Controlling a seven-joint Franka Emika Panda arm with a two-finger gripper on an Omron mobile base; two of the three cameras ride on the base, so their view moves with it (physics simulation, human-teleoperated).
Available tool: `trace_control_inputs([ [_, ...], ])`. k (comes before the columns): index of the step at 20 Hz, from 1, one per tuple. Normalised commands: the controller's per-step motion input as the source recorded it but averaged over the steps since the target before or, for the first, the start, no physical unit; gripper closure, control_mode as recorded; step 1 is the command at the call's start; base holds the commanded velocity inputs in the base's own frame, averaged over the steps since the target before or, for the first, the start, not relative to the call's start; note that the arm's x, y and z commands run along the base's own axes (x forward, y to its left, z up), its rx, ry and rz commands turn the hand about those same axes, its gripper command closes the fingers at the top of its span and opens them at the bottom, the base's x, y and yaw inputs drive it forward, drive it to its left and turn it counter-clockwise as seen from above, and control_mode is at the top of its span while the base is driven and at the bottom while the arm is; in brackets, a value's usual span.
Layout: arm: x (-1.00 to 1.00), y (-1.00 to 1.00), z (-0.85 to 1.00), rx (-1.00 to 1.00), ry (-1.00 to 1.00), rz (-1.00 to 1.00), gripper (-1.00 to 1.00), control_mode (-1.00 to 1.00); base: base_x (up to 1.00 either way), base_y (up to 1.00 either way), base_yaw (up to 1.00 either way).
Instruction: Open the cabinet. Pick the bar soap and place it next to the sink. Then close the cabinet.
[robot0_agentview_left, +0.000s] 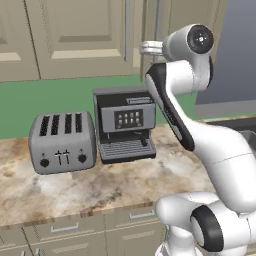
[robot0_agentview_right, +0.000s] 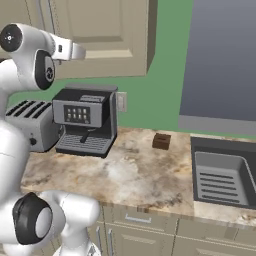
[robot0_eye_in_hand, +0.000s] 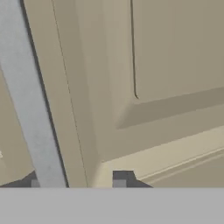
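My gripper (robot0_eye_in_hand: 76, 183) is raised against the cabinet (robot0_eye_in_hand: 175, 52), its two dark tips standing apart either side of the long silver handle (robot0_eye_in_hand: 28, 100), which runs between them from 6 o'clock up toward 11 o'clock in the hand view; whether the pads touch the bar I cannot tell. The handle's long axis is vertical on the door. Both doors look shut, so I judge the opening step is not yet done, and the next pull must come straight out from the door face. The bar soap is presumably behind those doors. On the bench (robot0_agentview_right: 135, 175) below, the toaster (robot0_agentview_left: 62, 142) and coffee machine (robot0_agentview_left: 125, 125) stand side by side beneath my arm. The sink (robot0_agentview_right: 220, 177) lies at 3 o'clock in the right base view, a small dark brown block (robot0_agentview_right: 161, 141) near its left rim.
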Motion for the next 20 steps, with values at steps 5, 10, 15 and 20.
trace_control_inputs([
  [5,-0.64,-0.98,0.0,0.07,0.0,0.0,1.0,-1.0,0.0,0.0,0.0],
  [10,-0.63,-1.0,0.0,0.04,0.0,0.0,1.0,-1.0,0.0,0.0,0.0],
  [15,-0.57,-1.0,0.0,0.03,0.0,0.0,1.0,-1.0,0.0,0.0,0.0],
  [20,-0.5,-1.0,0.0,0.01,0.0,0.0,1.0,-1.0,0.0,0.0,0.0],
])
